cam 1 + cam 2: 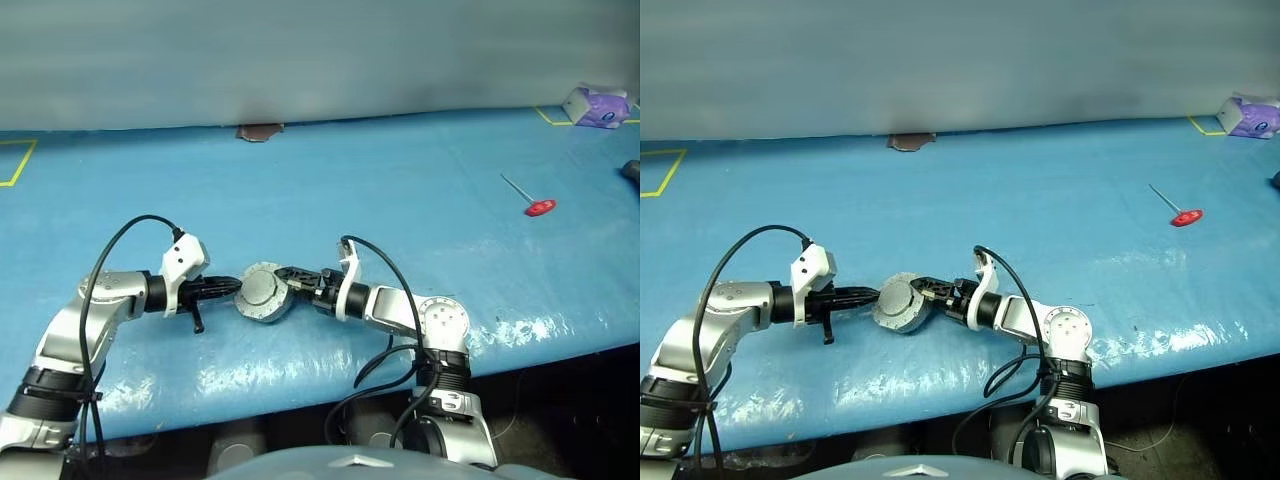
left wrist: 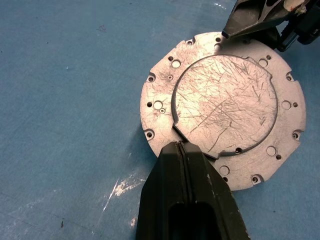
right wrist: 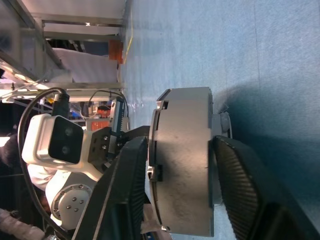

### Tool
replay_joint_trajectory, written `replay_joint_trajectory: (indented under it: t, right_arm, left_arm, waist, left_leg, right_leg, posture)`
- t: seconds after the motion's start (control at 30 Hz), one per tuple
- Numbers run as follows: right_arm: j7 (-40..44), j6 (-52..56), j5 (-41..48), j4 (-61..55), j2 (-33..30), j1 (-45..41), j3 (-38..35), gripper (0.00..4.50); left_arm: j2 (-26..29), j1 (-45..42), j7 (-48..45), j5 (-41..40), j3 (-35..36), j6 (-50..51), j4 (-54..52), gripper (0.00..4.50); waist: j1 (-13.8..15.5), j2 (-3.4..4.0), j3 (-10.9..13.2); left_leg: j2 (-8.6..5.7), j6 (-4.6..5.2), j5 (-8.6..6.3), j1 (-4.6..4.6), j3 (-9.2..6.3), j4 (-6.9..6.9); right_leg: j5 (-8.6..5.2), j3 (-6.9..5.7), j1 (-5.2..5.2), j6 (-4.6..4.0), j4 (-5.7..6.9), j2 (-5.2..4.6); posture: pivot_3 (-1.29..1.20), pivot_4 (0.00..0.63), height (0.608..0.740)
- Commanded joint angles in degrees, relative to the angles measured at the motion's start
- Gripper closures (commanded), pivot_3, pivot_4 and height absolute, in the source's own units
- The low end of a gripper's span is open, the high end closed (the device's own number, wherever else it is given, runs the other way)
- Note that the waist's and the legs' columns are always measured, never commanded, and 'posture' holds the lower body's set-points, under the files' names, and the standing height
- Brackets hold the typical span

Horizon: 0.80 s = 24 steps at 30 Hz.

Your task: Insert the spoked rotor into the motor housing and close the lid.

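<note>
The right pincer [image 3: 175, 195] straddles the motor housing [image 3: 185, 165] edge-on, one black finger over the lid face and the other over the underside. Its jaws stand partly apart, close to the metal on both sides, and I cannot tell whether they already press on it. The left pincer [image 2: 182, 150] is fully closed and holds nothing; its joined tips rest against the lid [image 2: 225, 107] near the rim, on the side facing away from the right pincer.

The lid sits on top of the housing, and the closed stack lies on the blue desk [image 1: 400, 170] between the two pincers, near its front edge. The spoked rotor is presumably inside, under the lid.

The stack looks like solid machined metal: stiff, fairly heavy for its bulk, and not fragile. The lid's scratched flat top and the smooth side wall likely offer little friction, so a light pinch could slip. Gripping across the thickness, top face to bottom face, seems the soundest hold, and it also clamps the lid down. The notched rim looks a poorer purchase.

A red-handled tool [image 1: 538, 206] lies well apart.
</note>
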Motion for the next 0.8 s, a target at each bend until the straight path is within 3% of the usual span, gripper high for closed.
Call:
replay_joint_trajectory:
  t: [0.03,0.8]
  right_arm:
    - [-0.82,2.23,4.63,-2.61,7.66,6.02,3.50,3.10]
    - [2.78,4.64,1.87,-4.61,2.38,8.46,10.62,3.21]
  left_arm:
    - [-0.81,0.11,-0.42,0.04,-2.22,0.27,-0.68,4.50]
    - [-0.60,0.66,-0.52,0.17,-1.99,0.75,-1.19,4.50]
  waist:
    - [-0.11,0.00,0.00]
    - [-2.52,0.19,-0.13]
  left_leg:
    - [0.00,0.00,0.00,0.00,-0.01,0.00]
    - [0.12,0.07,0.04,0.25,-0.03,-0.14]
  right_leg:
    - [0.00,-0.01,0.00,0.00,0.00,0.01]
    - [-0.08,0.02,0.08,-0.15,0.09,0.17]
  posture:
    - [0.00,0.150,0.740]
    - [0.00,0.150,0.740]
